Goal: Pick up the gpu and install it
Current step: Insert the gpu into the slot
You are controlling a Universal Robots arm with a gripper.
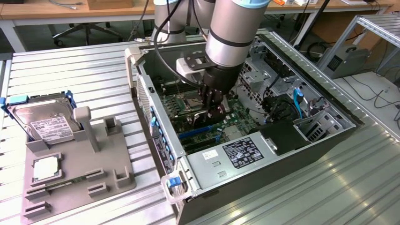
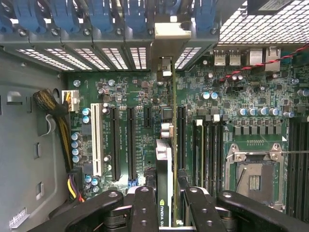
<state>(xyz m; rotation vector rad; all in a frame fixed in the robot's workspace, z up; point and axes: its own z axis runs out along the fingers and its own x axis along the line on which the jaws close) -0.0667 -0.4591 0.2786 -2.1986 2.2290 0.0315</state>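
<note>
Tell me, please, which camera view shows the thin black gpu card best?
The wrist view: the thin, flat black gpu stands edge-on in the gripper over the green motherboard. In the exterior view, the gripper hides most of it.

The gpu (image 2: pixel 164 193), a thin black card, stood on edge over the motherboard (image 2: pixel 120 87) slots, its silver bracket (image 2: pixel 166 63) toward the case's rear wall (image 2: pixel 96 55). In the exterior view it was clamped in the gripper (image 1: pixel 211 112), at 11 o'clock from the power supply (image 1: pixel 240 152).
</note>
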